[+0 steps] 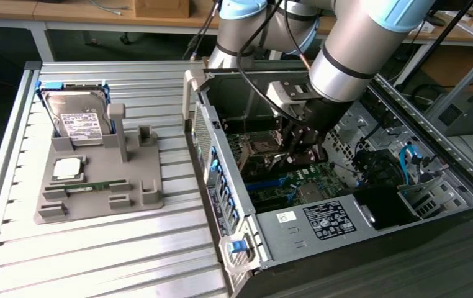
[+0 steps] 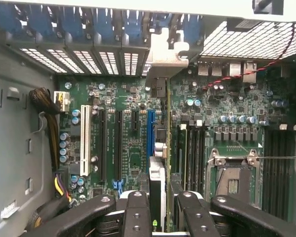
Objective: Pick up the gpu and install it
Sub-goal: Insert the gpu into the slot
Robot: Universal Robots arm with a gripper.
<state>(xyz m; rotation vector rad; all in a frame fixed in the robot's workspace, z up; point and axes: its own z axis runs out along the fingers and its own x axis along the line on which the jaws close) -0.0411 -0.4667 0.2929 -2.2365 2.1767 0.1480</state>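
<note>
Premises: a robotics laboratory or electronics assembly workshop. Evidence — an industrial robot arm (image 1: 360, 49) with grey casing and pale blue joint caps works over a slatted aluminium surface (image 1: 95, 248). On it lies an opened desktop computer case (image 1: 344, 186) with the motherboard (image 2: 133, 143) exposed, and beside it a grey moulded fixture (image 1: 95, 180) presenting a hard drive (image 1: 79, 118) and a memory stick (image 1: 87, 185). Behind stand wooden workbenches (image 1: 71, 18) with cables and cardboard boxes — ordinary bench clutter. Aluminium framing (image 1: 468, 81) stands at the exterior view's right.
</note>
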